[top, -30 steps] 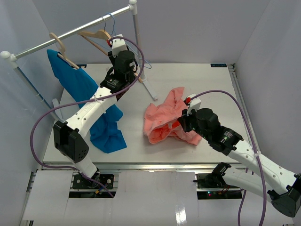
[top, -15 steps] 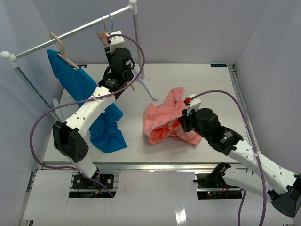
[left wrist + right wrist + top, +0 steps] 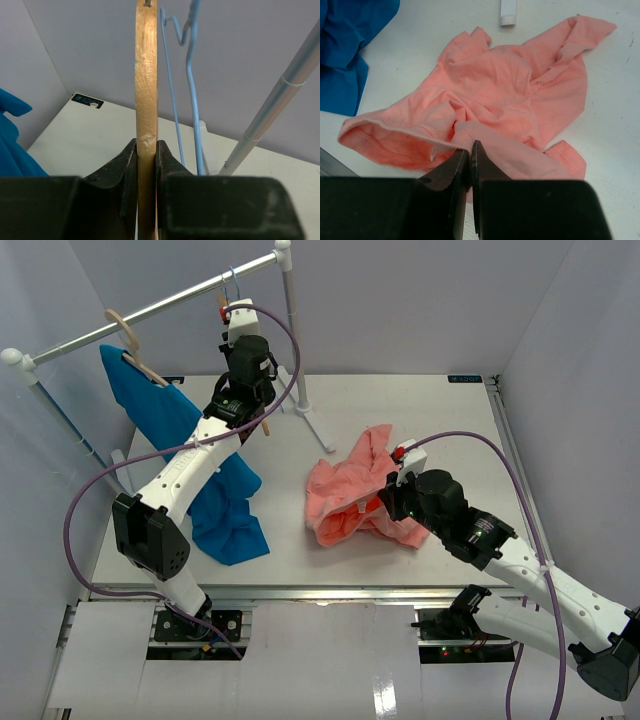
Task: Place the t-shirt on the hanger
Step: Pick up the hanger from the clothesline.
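Observation:
The salmon-pink t-shirt (image 3: 345, 490) lies crumpled on the white table, right of centre. My right gripper (image 3: 387, 502) is at its near edge, shut on a fold of the hem, as the right wrist view (image 3: 470, 147) shows, with the t-shirt (image 3: 510, 85) spread beyond. My left gripper (image 3: 238, 338) is raised by the rail and shut on the light wooden hanger (image 3: 222, 310). In the left wrist view the hanger (image 3: 146, 75) stands edge-on between the shut fingers (image 3: 146, 145). Its hook tip is at the frame top.
A metal clothes rail (image 3: 150, 310) crosses the back left on a white post (image 3: 295, 340). A bright blue shirt (image 3: 170, 420) hangs from a tan hanger (image 3: 125, 335) and trails onto the table. A pale-blue wire hanger (image 3: 192, 75) hangs just right of the wooden one.
My left gripper has moved up and left and closed on the wooden hanger, which has turned edge-on near the rail. The right gripper and the t-shirt have not moved.

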`<state>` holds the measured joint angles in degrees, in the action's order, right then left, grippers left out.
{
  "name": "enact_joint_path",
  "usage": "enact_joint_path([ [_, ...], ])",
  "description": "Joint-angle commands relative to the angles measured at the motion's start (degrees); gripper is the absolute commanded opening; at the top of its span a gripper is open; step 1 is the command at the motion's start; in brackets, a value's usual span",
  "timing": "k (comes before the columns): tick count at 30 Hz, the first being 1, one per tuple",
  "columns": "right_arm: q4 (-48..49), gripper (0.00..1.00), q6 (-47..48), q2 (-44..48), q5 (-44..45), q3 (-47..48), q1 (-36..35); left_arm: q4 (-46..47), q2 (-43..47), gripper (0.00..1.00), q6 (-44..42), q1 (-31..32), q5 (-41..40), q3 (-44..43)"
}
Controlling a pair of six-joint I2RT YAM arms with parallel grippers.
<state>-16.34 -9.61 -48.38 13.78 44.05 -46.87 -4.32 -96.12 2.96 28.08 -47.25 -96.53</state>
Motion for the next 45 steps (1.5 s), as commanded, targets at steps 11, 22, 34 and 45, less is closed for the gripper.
enact_joint_path([
  [11, 2.83, 0.08, 0.79, 0.26, 1.10, -0.28, 0.20, -0.26, 4.31, 0.00, -2.43, -1.01, 2.12, -2.77],
  [22, 3.05, 0.08, 0.57, 0.14, 1.07, -0.20, 0.20, 2.37, 10.82, 0.00, -3.98, -0.99, 4.40, -1.58],
  [34, 3.14, 0.08, 0.55, 0.32, 0.65, -0.20, 0.20, -3.35, 18.15, 0.00, 0.50, -1.01, 6.65, 7.64],
  [45, 2.98, 0.08, 0.55, 0.87, 0.11, -0.28, 0.25, -16.92, 25.76, 0.00, 8.38, -0.92, 18.12, 16.73],
])
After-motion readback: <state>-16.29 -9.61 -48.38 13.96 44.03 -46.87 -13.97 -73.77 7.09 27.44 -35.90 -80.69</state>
